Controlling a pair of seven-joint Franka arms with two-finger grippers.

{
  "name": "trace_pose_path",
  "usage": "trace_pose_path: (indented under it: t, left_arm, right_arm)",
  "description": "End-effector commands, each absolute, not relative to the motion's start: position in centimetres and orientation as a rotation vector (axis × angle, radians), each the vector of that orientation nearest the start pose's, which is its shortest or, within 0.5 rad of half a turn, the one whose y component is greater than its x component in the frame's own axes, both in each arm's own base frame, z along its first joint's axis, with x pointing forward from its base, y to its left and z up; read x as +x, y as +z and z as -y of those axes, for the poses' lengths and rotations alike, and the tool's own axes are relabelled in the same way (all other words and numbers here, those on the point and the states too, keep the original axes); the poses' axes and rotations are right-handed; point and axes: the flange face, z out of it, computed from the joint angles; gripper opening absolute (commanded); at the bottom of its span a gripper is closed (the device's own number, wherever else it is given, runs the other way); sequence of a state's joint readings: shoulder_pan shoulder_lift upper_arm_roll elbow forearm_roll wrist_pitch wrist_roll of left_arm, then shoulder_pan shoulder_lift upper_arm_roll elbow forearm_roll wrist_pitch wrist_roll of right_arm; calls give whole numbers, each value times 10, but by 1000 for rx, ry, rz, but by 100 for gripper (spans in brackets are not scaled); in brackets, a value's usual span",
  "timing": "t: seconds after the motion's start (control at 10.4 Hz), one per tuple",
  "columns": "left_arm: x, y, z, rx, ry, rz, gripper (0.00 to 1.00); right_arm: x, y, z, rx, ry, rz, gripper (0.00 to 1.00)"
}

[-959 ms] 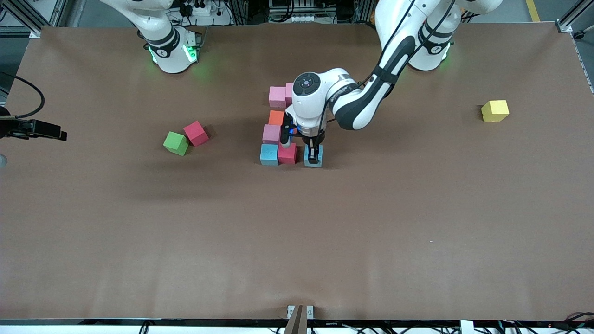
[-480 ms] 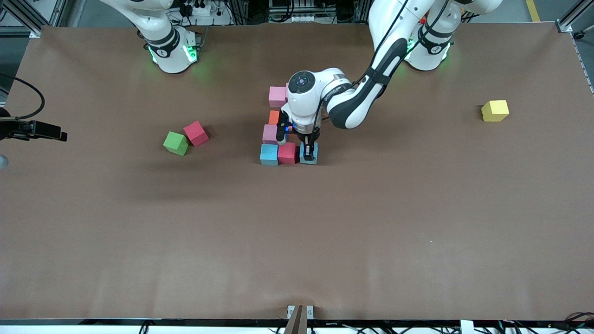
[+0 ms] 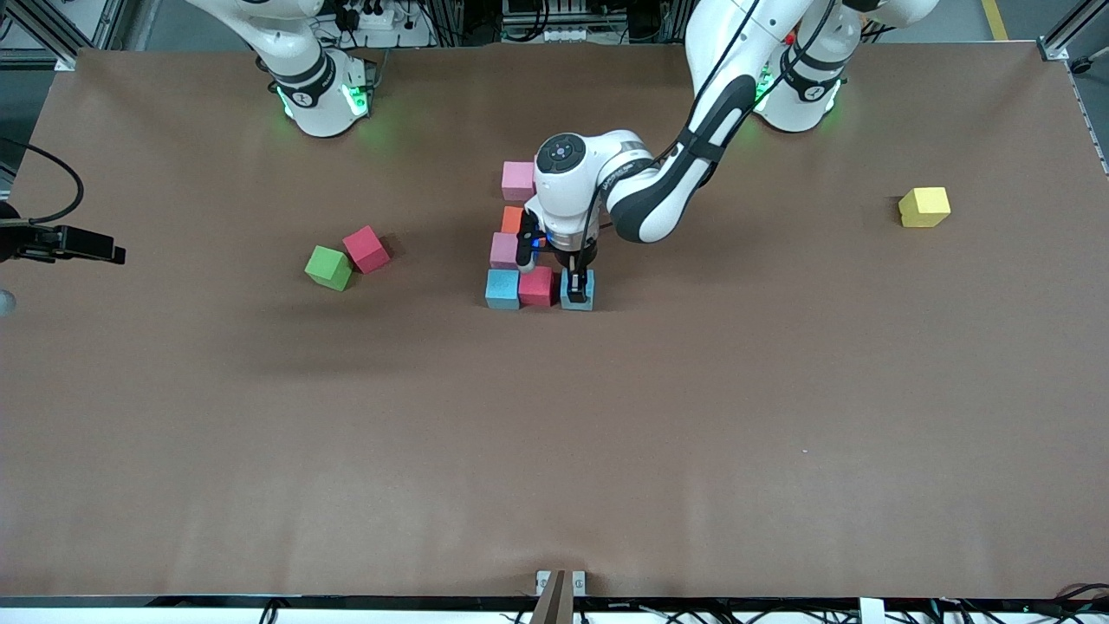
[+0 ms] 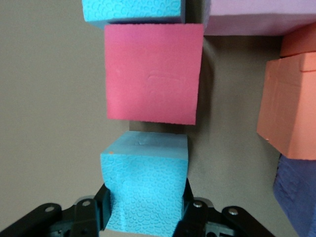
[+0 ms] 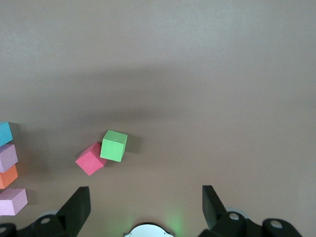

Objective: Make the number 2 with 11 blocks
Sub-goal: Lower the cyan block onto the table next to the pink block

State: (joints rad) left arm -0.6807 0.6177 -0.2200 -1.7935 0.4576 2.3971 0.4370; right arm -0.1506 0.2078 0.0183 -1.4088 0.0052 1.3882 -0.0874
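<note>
Here is the brown surface (image 3: 780,416), wide and mostly bare, with two white arms based along its top edge. The left arm (image 3: 693,156) reaches down to the cluster of blocks at the middle; the right arm (image 3: 295,61) waits, lifted over its own end.

The left gripper (image 3: 578,286) sits low on a light blue block (image 3: 578,299), its jaws clenched on that block's two sides. In the left wrist view the block (image 4: 145,182) is pinched between the dark pads and stands just apart from the pink-red block (image 4: 154,74), a thin gap between them.

Take that pink-red block (image 3: 537,286) as landmark. A second light blue block (image 3: 502,289) touches it toward the right arm's end. A pale purple block (image 3: 504,250) is farther from the front camera, then an orange block (image 3: 513,218), then a pink block (image 3: 518,179). The arm hides more; the wrist view shows a dark purple block (image 4: 296,197) and a second orange one (image 4: 298,42).

Well off toward the right arm's end, a red block (image 3: 366,249) touches a green cube (image 3: 328,267). One yellow block (image 3: 924,207) sits alone toward the left arm's end.

The right gripper (image 5: 143,207) hangs with its jaws released and wide, grasping nothing.
</note>
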Motion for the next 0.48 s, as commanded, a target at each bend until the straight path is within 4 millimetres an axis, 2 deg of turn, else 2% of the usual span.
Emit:
trace_pose_path:
  t: [0.0, 0.38]
  left_arm:
    - [417, 213, 510, -2037, -120, -2131, 0]
    - [412, 213, 519, -2061, -129, -2121, 0]
  right_arm:
    - [588, 568, 86, -3068, 352, -64, 100]
    - [588, 567, 87, -3067, 354, -66, 100]
